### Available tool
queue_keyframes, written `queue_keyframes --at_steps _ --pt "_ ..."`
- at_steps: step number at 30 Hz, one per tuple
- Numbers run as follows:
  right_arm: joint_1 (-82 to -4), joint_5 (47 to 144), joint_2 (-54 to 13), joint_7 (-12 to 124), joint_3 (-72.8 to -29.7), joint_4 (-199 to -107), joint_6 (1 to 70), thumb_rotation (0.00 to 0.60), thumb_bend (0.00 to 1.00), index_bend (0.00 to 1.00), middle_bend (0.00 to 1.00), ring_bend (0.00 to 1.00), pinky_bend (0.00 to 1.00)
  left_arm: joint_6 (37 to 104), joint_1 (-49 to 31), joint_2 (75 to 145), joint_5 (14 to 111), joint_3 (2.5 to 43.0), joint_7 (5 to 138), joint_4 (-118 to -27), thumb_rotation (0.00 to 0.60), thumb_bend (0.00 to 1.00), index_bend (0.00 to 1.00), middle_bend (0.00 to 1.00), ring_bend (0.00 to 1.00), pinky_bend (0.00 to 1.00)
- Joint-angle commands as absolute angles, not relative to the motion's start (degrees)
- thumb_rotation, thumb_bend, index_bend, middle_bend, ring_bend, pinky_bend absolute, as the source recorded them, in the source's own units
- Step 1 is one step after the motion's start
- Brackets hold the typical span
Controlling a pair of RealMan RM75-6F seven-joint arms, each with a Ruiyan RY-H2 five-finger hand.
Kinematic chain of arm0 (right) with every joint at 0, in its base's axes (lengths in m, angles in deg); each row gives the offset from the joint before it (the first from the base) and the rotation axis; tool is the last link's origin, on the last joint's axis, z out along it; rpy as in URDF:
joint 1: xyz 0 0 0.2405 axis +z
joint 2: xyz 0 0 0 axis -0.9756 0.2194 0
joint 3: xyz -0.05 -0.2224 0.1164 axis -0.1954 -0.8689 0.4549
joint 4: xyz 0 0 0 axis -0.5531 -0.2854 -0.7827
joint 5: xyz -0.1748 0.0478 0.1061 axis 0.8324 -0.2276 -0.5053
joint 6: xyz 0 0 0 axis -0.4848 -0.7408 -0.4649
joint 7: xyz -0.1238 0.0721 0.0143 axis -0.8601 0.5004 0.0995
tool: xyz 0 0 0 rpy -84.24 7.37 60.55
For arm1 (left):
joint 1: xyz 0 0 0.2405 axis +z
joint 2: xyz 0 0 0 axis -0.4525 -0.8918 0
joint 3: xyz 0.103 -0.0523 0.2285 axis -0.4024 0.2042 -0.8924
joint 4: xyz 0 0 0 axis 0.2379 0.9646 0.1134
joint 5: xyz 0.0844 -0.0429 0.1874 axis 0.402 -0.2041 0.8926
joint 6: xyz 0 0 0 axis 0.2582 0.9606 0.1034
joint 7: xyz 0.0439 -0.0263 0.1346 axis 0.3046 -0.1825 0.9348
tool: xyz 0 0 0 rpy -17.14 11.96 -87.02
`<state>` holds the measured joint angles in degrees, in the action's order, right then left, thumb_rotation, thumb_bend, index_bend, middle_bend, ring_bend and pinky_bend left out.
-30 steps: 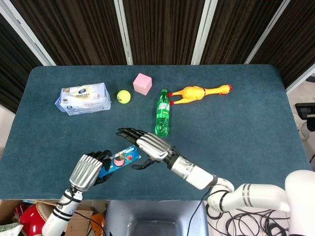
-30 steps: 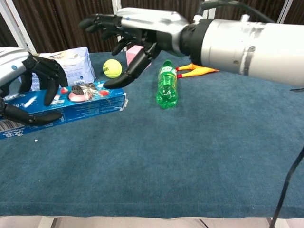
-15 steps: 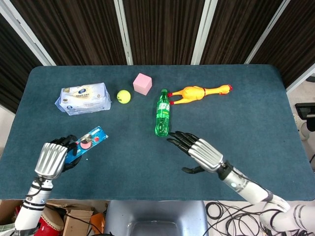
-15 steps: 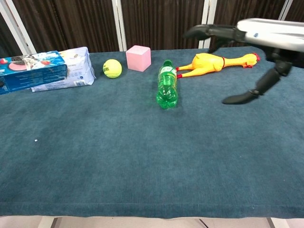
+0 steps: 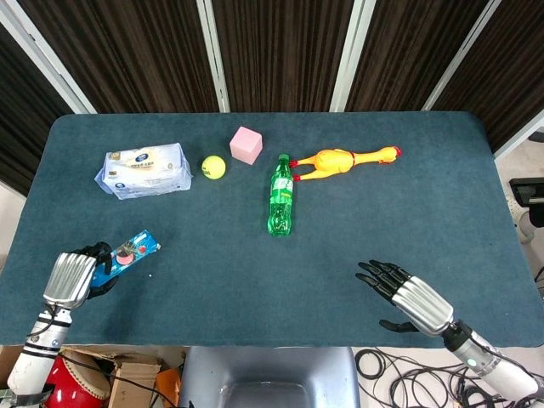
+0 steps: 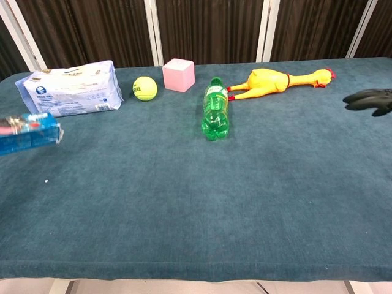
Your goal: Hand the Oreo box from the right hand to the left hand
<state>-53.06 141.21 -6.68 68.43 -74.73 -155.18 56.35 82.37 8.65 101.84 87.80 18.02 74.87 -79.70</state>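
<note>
The blue Oreo box is held in my left hand at the near left corner of the table, its free end pointing up and to the right. In the chest view only the box's end shows at the left edge, blurred, and the left hand itself is out of that frame. My right hand hovers at the near right of the table with its fingers spread and nothing in them. Just its dark fingertips show at the right edge of the chest view.
A green bottle lies mid-table. Behind it are a rubber chicken, a pink cube, a tennis ball and a tissue pack. The blue table ends close to both hands.
My left hand took the Oreo box and carried it left. My right hand drew back to the near right.
</note>
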Motion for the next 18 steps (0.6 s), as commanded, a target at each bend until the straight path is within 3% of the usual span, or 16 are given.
queue_keyframes --at_steps 1,10,14,18 --pt "-55.85 139.86 -7.33 63.77 -75.18 -153.81 56.17 0.6 0.12 0.0 0.01 0.01 0.17 80.94 9.1 103.08 87.45 16.51 74.21 -78.11 0.6 0.27 0.63 0.74 0.69 0.75" --pt "-59.53 130.85 -7.64 53.57 -72.52 -156.06 50.79 0.6 0.12 0.0 0.01 0.01 0.17 84.02 11.03 106.03 88.79 15.21 76.25 -73.57 0.6 0.27 0.51 0.59 0.57 0.67" --pt "-60.56 130.26 -7.18 52.5 -71.85 -157.29 51.14 0.6 0.12 0.0 0.02 0.01 0.17 82.15 10.91 105.2 88.0 14.86 75.32 -73.99 0.6 0.27 0.36 0.41 0.48 0.61" --pt "-60.71 131.04 -7.1 52.61 -71.69 -157.54 50.81 0.6 0.12 0.0 0.02 0.01 0.17 80.94 10.46 104.9 88.27 14.49 74.64 -73.85 0.6 0.27 0.18 0.22 0.3 0.52"
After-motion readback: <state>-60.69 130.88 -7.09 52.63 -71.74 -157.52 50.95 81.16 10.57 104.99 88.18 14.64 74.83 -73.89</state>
